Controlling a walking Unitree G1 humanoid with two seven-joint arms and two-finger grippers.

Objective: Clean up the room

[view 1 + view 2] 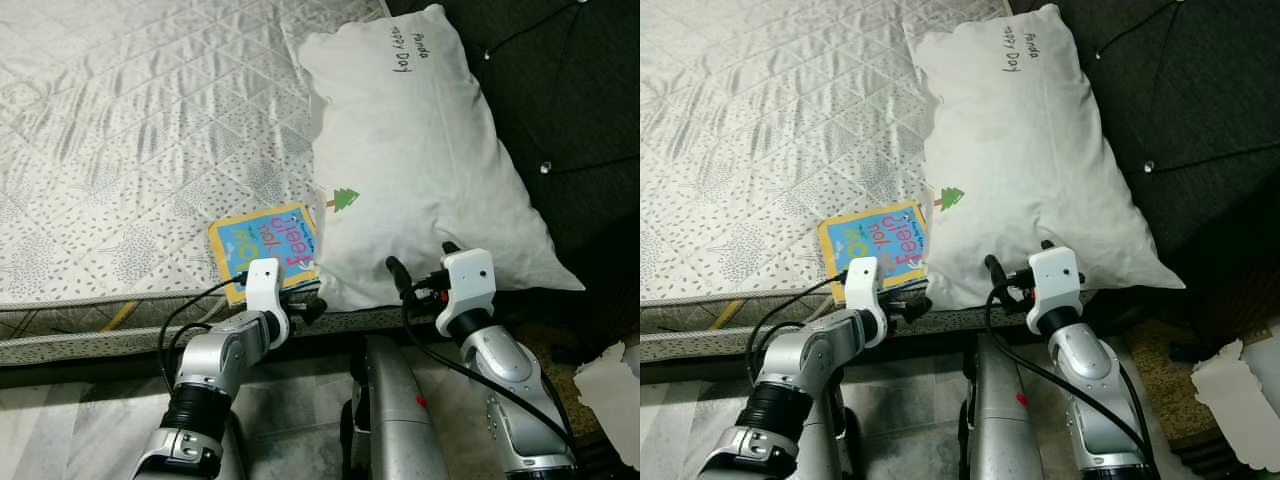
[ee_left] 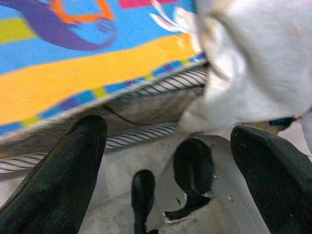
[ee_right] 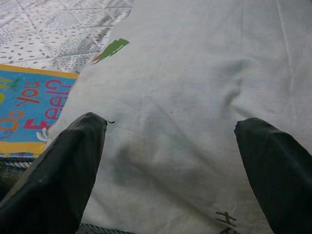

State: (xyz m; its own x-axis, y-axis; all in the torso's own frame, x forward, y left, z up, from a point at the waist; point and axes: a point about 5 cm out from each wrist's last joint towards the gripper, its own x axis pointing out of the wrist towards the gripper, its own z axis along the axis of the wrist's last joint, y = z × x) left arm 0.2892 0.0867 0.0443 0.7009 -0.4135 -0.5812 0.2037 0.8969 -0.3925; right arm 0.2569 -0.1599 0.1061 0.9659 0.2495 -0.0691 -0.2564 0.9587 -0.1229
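Observation:
A colourful picture book (image 1: 265,248) lies flat at the near edge of the bed (image 1: 130,130), with its right side tucked under a big white pillow (image 1: 420,150). My left gripper (image 1: 306,298) is open, low at the mattress edge just in front of the book's near corner; the left wrist view has the book (image 2: 73,63) and pillow corner (image 2: 253,58) just beyond its fingers (image 2: 63,170). My right gripper (image 1: 421,258) is open over the pillow's near edge, with nothing between its fingers (image 3: 58,165). The pillow (image 3: 185,97) lies close beneath them.
A dark tufted headboard (image 1: 570,90) stands to the right of the pillow. Crumpled white paper (image 1: 608,385) lies on the floor at the far right. The mattress side (image 1: 90,338) runs across in front of me, with tiled floor below.

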